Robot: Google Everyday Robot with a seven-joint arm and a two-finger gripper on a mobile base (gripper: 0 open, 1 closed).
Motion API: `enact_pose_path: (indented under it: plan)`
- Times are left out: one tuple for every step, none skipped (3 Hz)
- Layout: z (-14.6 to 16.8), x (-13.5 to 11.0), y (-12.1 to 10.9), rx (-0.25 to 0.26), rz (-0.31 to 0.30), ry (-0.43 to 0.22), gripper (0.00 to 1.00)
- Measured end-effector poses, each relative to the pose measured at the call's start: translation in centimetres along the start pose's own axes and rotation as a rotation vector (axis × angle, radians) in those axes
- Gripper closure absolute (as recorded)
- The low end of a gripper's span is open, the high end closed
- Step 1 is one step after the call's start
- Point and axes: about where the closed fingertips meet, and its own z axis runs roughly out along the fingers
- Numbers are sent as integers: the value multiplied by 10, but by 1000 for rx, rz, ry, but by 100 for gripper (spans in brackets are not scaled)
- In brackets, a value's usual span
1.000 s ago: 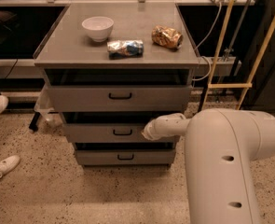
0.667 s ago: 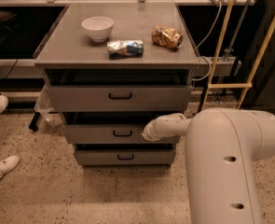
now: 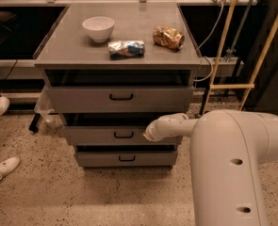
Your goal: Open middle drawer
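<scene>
The middle drawer (image 3: 96, 135) is the grey metal front between two like drawers in the cabinet, with a small black loop handle (image 3: 123, 134) at its centre. A dark gap shows above its front panel. My white arm reaches in from the lower right. Its end, the gripper (image 3: 148, 133), sits against the drawer front just right of the handle. The arm's casing hides how the gripper meets the panel.
On the cabinet top (image 3: 72, 46) stand a white bowl (image 3: 98, 28), a blue-and-silver packet (image 3: 126, 49) and a brown snack bag (image 3: 168, 36). White shoes (image 3: 2, 169) lie on the speckled floor at left. Yellow poles (image 3: 223, 46) and cables rise at right.
</scene>
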Motion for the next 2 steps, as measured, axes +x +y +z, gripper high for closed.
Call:
enact_pose_path:
  plan:
    - [-3, 3, 4, -16, 1, 1, 100]
    - [-3, 3, 3, -16, 1, 1, 100]
